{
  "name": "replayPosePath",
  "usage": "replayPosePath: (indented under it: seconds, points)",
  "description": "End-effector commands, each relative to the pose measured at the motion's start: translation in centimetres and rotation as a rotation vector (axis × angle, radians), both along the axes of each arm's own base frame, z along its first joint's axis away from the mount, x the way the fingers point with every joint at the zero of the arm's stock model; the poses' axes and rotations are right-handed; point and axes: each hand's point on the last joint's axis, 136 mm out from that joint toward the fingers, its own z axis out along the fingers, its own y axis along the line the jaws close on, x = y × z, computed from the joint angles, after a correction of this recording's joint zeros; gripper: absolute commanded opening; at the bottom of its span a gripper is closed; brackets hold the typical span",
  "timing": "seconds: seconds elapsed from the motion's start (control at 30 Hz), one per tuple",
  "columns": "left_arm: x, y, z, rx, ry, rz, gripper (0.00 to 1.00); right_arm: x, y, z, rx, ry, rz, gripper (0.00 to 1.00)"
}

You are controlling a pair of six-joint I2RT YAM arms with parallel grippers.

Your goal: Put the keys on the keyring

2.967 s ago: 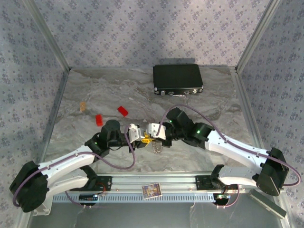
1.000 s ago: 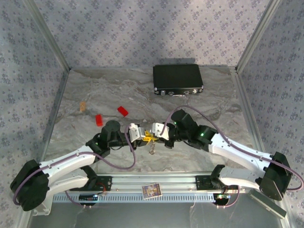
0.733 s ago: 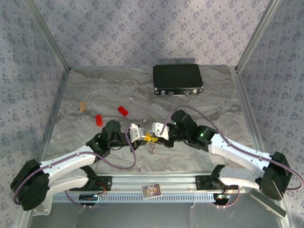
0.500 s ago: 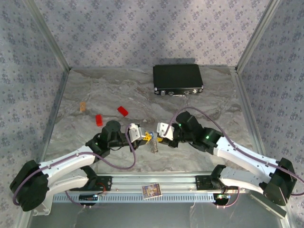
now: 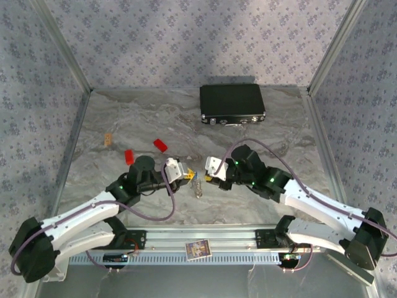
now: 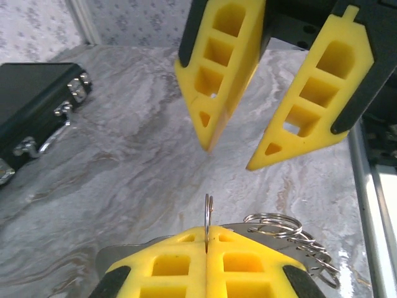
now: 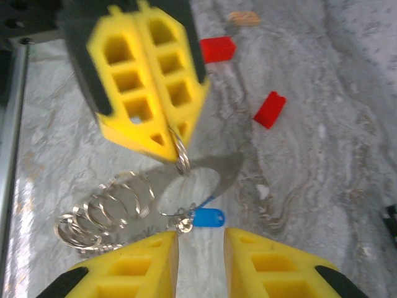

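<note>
Beyond the keyring point(image 7: 180, 155) in the left claw point(image 7: 173, 141) lie two red blocks point(image 7: 270, 109).

The left arm point(image 5: 77, 214) and right arm point(image 5: 313, 202) are white with black joints and purple cables point(image 5: 253, 141). Fingers point(image 6: 214, 68) are yellow (hollow-celled), black-backed.

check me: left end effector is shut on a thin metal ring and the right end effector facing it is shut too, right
No. The left end effector is shut on the thin metal ring, but the right end effector facing it is open, its jaws apart with nothing between them, as the left wrist view shows.
</note>
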Motion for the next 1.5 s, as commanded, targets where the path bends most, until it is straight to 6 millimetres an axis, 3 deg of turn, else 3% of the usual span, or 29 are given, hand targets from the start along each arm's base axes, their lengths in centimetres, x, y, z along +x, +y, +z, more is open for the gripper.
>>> replayPosePath:
  seconds: [0.0, 0.13, 0.23, 0.53, 0.87, 0.97, 1.17, 1.47]
  points:
    - [1.1, 1.6, 4.3, -0.015, -0.102, 0.112, 0.0, 1.2, -0.6, 1.8, 0.085, -0.014, -0.081, 0.27]
    - [1.8, 4.2, 5.9, 0.042, -0.151, 0.225, 0.0, 1.9, 0.0, 1.1, 0.104, 0.04, -0.117, 0.27]
    - [2.7, 6.7, 7.0, 0.091, -0.188, 0.345, 0.0, 2.8, 1.5, 0.2, 0.099, 0.128, -0.155, 0.26]
    - [5.5, 16.8, 9.2, 0.137, -0.251, 0.794, 0.0, 3.5, 9.3, -4.4, 0.016, 0.311, -0.123, 0.28]
    - [4.8, 25.3, 10.4, 0.086, -0.337, 1.17, 0.0, 7.1, 17.3, -9.8, -0.013, 0.529, -0.356, 0.32]
    - [4.1, 26.5, 10.7, 0.078, -0.364, 1.214, 0.0, 8.6, 18.9, -11.4, -0.029, 0.576, -0.403, 0.33]
    - [3.5, 26.6, 10.4, 0.092, -0.37, 1.196, 0.0, 10.1, 22.1, -13.9, -0.073, 0.672, -0.398, 0.34]
    - [3.5, 25.8, 10.2, 0.05, -0.359, 1.157, 0.0, 11.1, 23.8, -17.4, -0.13, 0.783, -0.403, 0.35]
